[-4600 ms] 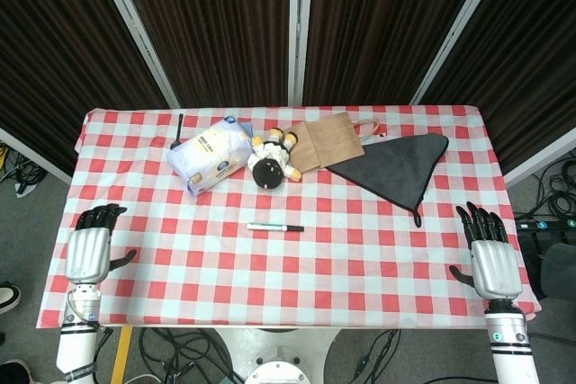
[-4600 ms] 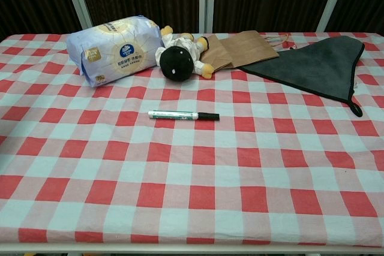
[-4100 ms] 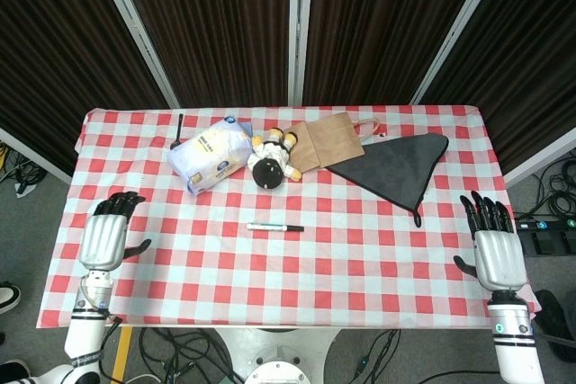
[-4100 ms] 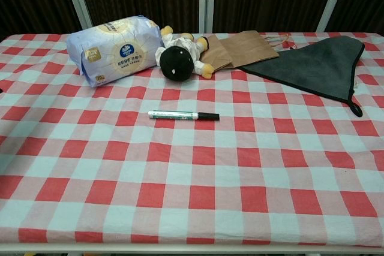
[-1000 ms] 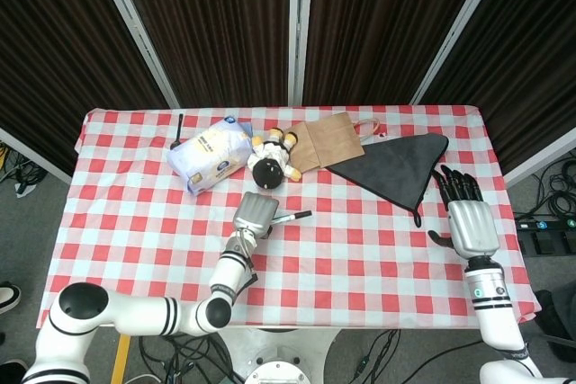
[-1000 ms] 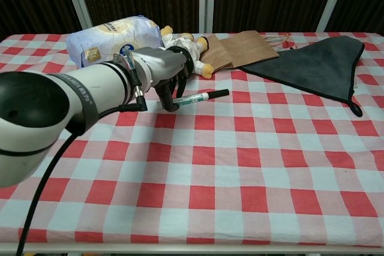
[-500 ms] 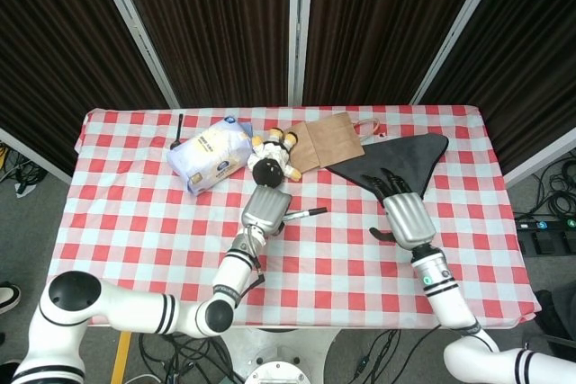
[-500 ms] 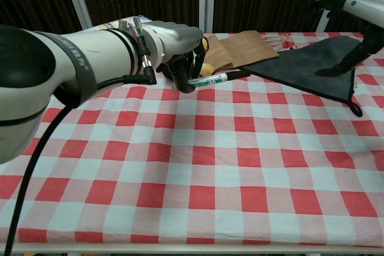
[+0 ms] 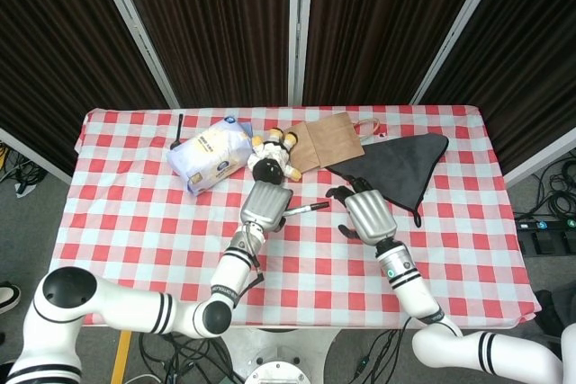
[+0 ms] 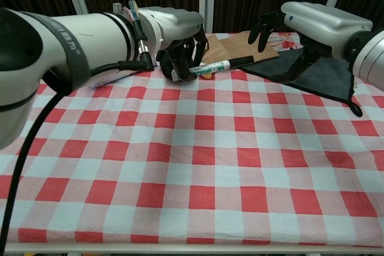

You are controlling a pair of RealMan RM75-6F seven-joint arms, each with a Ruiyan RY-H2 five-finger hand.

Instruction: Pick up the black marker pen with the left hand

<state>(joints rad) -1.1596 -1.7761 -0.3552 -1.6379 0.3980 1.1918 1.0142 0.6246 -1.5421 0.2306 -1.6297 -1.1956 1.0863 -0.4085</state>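
The black marker pen (image 9: 306,209) has a white barrel and a black cap; my left hand (image 9: 265,204) grips its barrel end and holds it above the checked cloth near the table's middle. In the chest view the marker pen (image 10: 215,66) sticks out to the right of the left hand (image 10: 180,43), cap end tilted slightly up. My right hand (image 9: 369,213) hovers just right of the cap, holding nothing. Seen from the chest, the right hand (image 10: 297,19) has its fingers (image 10: 264,28) apart and pointing down, a little beyond the cap tip.
Along the back of the table (image 9: 135,249) lie a tissue pack (image 9: 209,154), a plush doll (image 9: 270,161), a brown paper bag (image 9: 328,139) and a dark grey cloth (image 9: 396,166). A thin black object (image 9: 178,130) lies at the far left.
The left hand has raised the marker further off the table. The right hand has swung left from over the grey cloth to just beside the marker's cap.
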